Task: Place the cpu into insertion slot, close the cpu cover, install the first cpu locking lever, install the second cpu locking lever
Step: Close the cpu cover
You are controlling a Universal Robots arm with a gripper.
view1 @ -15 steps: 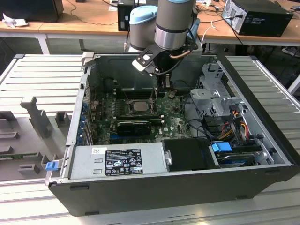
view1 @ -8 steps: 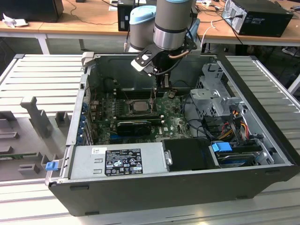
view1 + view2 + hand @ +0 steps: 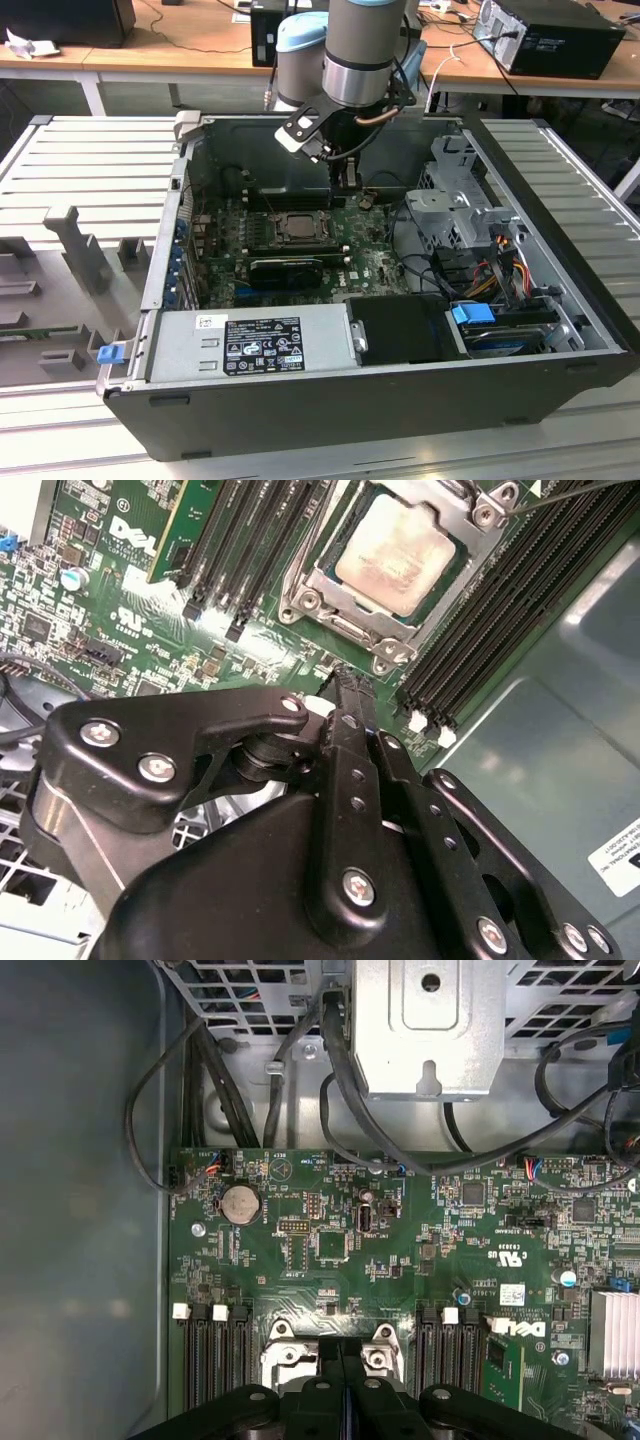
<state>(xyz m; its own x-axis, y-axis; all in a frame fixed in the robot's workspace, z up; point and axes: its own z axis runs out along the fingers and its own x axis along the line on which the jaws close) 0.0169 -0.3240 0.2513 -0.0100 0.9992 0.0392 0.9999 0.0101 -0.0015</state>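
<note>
1 upright arm (image 3: 360, 50), closed pincer (image 3: 345, 680) near the cpu (image 3: 395, 555)

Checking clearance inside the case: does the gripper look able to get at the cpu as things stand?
Probably yes. In the second wrist view the gripper, shut with nothing in it, hangs close beside the cpu, whose pale face lies uncovered, and nothing stands between them.

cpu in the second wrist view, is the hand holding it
No, the cpu lies in the insertion slot, apart from the hand.
</note>
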